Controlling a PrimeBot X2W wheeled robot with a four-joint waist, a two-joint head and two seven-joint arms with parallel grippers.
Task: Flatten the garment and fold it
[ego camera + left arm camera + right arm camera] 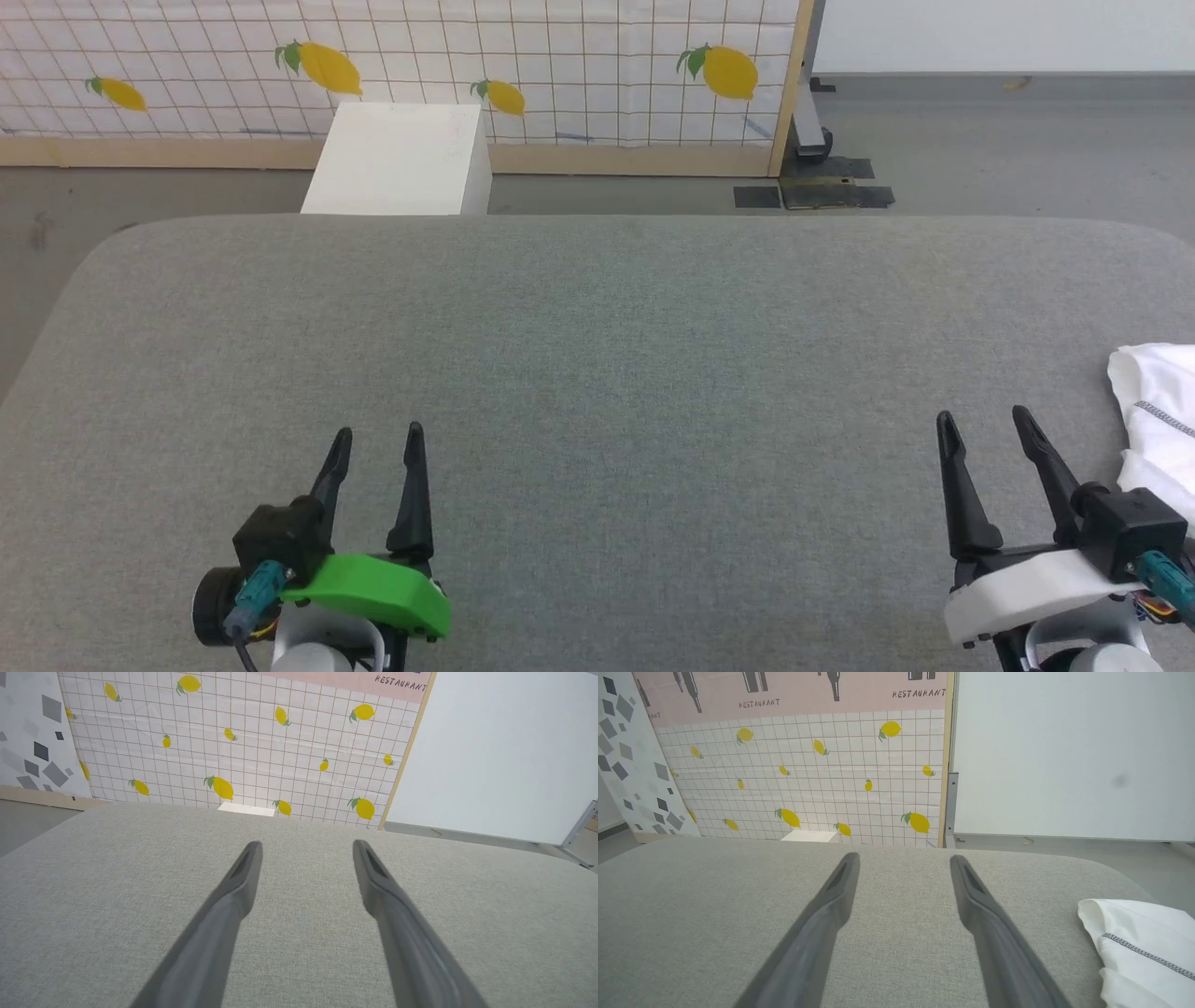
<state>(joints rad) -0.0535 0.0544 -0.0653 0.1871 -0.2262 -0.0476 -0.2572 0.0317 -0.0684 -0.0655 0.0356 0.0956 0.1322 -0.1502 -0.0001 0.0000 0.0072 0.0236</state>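
The garment (1158, 411) is white thin fabric with a grey zigzag seam, bunched at the right edge of the grey padded table (597, 355); most of it runs out of the head view. In the right wrist view the garment (1139, 947) lies at the lower right, beside the fingers and apart from them. My right gripper (982, 422) (903, 858) stands open just left of the garment, nothing between its fingers. My left gripper (377, 437) (306, 844) stands open over bare table at the lower left, also holding nothing.
A rigid white box (401, 159) stands on the floor beyond the table's far edge. Behind it is a lemon-patterned grid panel (560, 65). Grey floor lies past the table on all sides.
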